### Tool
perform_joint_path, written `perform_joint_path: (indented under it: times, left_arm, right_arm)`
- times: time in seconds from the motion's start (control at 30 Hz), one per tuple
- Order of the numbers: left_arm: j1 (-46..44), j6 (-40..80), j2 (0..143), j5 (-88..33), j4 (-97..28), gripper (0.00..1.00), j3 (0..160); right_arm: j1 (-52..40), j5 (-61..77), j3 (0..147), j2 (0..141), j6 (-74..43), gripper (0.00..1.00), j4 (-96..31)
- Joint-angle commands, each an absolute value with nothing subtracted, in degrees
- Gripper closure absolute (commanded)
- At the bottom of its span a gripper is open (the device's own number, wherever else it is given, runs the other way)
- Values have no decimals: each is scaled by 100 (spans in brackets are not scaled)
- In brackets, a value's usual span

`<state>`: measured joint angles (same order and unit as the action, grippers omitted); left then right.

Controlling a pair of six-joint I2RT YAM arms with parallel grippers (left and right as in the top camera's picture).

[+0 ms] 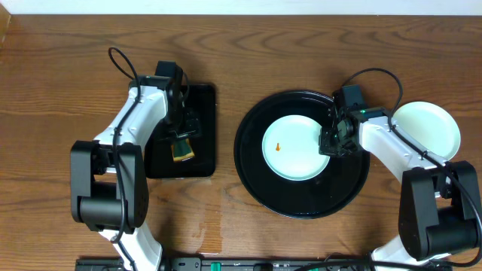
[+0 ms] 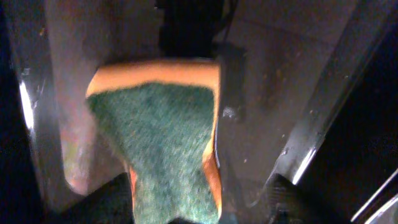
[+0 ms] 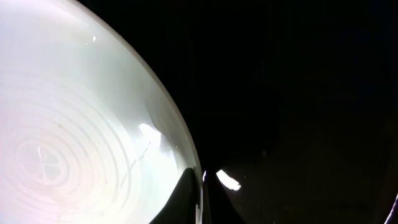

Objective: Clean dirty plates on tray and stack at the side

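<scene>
A pale mint-blue plate [image 1: 297, 147] with a small orange-red smear [image 1: 279, 147] lies in the round black tray [image 1: 301, 199]. My right gripper [image 1: 332, 141] is shut on the plate's right rim. In the right wrist view its fingers [image 3: 202, 199] pinch the rim of the plate [image 3: 74, 124], with the tray [image 3: 298, 93] dark beside it. A pale plate [image 1: 428, 128] rests on the wood table right of the tray; I cannot tell whether another lies under it. My left gripper [image 1: 181, 139] is closing on a green and orange sponge [image 1: 181, 153], which fills the left wrist view [image 2: 161, 137].
A smaller rectangular black tray [image 1: 203, 98] sits left of the round tray, under the left gripper and sponge; its glossy floor shows in the left wrist view [image 2: 280, 56]. Bare wood table [image 1: 60, 90] lies around both trays. The right arm reaches between the two plates.
</scene>
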<state>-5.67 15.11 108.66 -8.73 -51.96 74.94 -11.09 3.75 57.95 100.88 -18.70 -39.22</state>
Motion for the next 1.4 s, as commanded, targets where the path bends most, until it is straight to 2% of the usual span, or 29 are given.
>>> perform_joint_path:
  times: [0.0, 0.3, 0.33, 0.73, 0.83, 1.0, 1.27, 1.37]
  left_arm:
    - [-554, 1570, 10860, -963, -4945, 48, 7214]
    - [-554, 1566, 10866, -941, -3955, 80, 6296]
    - [-554, 1568, 10866, -958, -3861, 92, 6187]
    - [-554, 1435, 10346, -1798, -4611, 91, 6785]
    - [-554, 1437, 10075, -1581, -4654, 64, 6785]
    - [-554, 1446, 10033, -633, -4797, 56, 6753]
    - [-558, 1828, 10451, -642, -4458, 54, 6215]
    - [-558, 1826, 10608, -784, -4228, 60, 5990]
  right_arm:
    - [-1052, 132, 5671, 10276, -1968, 99, -3900]
    - [-1052, 132, 5671, 10276, -1968, 99, -3898]
    - [-1052, 132, 5671, 10276, -1968, 99, -3896]
    - [-1052, 132, 5673, 10276, -1968, 99, -3896]
    - [-1052, 132, 5673, 10276, -1968, 99, -3896]
    - [-1052, 132, 5673, 10276, -1968, 99, -3896]
    - [-1052, 134, 5673, 10276, -1970, 99, -3896]
    - [-1052, 134, 5673, 10276, -1968, 99, -3898]
